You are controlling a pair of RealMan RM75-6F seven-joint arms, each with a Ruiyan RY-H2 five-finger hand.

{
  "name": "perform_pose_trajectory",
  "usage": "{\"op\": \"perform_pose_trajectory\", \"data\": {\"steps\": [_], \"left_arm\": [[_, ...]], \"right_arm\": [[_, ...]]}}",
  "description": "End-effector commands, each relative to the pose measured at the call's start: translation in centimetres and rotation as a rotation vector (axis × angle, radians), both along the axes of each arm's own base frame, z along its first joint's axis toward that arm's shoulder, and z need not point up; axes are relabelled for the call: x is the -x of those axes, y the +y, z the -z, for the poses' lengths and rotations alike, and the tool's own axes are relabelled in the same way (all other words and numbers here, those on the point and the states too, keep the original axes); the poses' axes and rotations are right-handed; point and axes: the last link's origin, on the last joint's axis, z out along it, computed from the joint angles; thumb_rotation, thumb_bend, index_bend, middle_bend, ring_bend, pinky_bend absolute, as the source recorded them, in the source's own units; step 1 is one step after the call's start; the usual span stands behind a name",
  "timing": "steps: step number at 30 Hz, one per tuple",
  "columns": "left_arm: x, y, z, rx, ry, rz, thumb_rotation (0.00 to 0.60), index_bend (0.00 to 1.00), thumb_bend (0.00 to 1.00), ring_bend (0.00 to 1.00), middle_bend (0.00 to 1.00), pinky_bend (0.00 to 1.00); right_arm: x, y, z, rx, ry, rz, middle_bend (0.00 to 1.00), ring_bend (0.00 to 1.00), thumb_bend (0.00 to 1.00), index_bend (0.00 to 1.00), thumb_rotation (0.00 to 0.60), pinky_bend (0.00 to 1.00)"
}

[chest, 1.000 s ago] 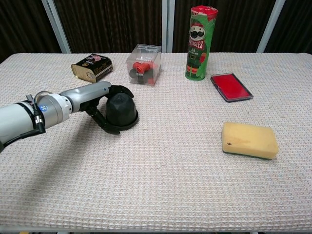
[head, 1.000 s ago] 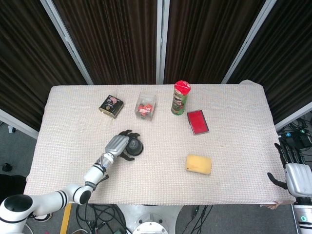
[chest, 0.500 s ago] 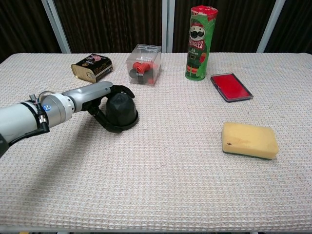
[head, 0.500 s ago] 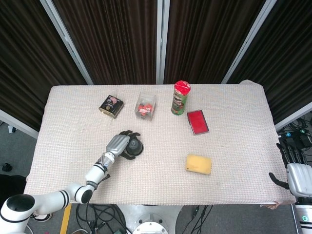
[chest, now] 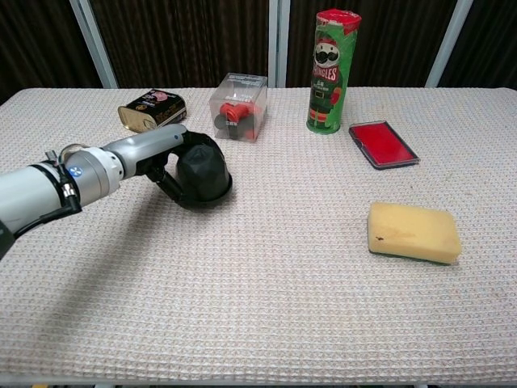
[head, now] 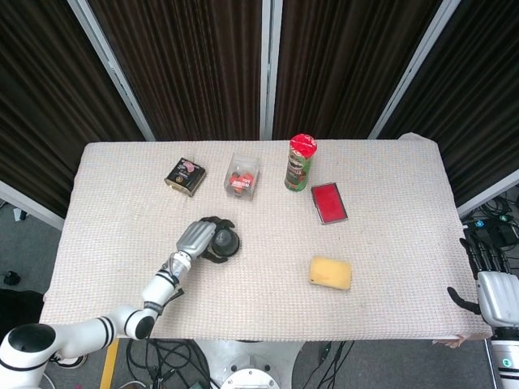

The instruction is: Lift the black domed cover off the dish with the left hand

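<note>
Gripping the black domed cover (chest: 203, 170) with the left hand (chest: 166, 153), fingers (chest: 174, 190) wrapping around its near and left sides and over the top. Sitting at about 9 o'clock from the middle of the desk (chest: 266, 283), left of centre, and looking slightly tilted in the chest view, the base rim showing at its right edge. Cannot tell whether lifted clear of the cloth or still touching; no dish visible beneath.

Reaching in from 7 o'clock in the head view, the left arm running from the lower left corner up to the cover (head: 222, 240), the left hand (head: 197, 238) covering its left half.

Hanging off the desk edge at 4 o'clock in the head view, well apart from everything: the right hand (head: 489, 284), holding nothing, dark fingers (head: 480, 253) pointing up and apart.

Standing at 12 o'clock: a green Pringles can (chest: 329, 73), upright, red top. Lying just beside it toward 1 o'clock: a flat red case (chest: 383, 144). Resting at 11 o'clock: a clear plastic box (chest: 238, 107) with red pieces inside, and further toward 10 o'clock a dark tin (chest: 153, 111) with a gold rim, just behind the left hand. Lying at 4 o'clock, near the right front: a yellow sponge (chest: 414, 232), well apart from the cover.
</note>
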Motion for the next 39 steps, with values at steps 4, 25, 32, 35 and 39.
{"op": "perform_pose_trajectory", "data": {"steps": [4, 25, 32, 35, 39], "left_arm": [[0.1, 0.0, -0.4, -0.007, -0.013, -0.007, 0.600, 0.36, 0.20, 0.24, 0.44, 0.24], [0.0, 2.2, -13.0, -0.211, 0.089, 0.063, 0.600, 0.45, 0.20, 0.26, 0.47, 0.31], [-6.0, 1.8, -21.4, -0.413, -0.016, 0.191, 0.600, 0.44, 0.20, 0.26, 0.47, 0.32], [-4.1, 1.3, -19.8, -0.337, -0.053, 0.102, 0.600, 0.44, 0.20, 0.26, 0.47, 0.33], [1.8, 0.8, -13.5, -0.064, 0.038, -0.097, 0.600, 0.44, 0.21, 0.27, 0.48, 0.34]], "right_arm": [[0.1, 0.0, 0.0, -0.001, -0.001, 0.004, 0.00, 0.00, 0.13, 0.00, 0.600, 0.00], [-0.1, 0.0, 0.2, -0.003, -0.005, -0.007, 0.00, 0.00, 0.13, 0.00, 0.600, 0.00], [-0.5, 0.1, 0.1, 0.001, -0.001, -0.017, 0.00, 0.00, 0.13, 0.00, 0.600, 0.00], [-0.6, 0.1, -0.3, 0.016, -0.001, -0.017, 0.00, 0.00, 0.13, 0.00, 0.600, 0.00], [-0.4, 0.1, -0.1, 0.005, -0.003, -0.005, 0.00, 0.00, 0.13, 0.00, 0.600, 0.00]]}}
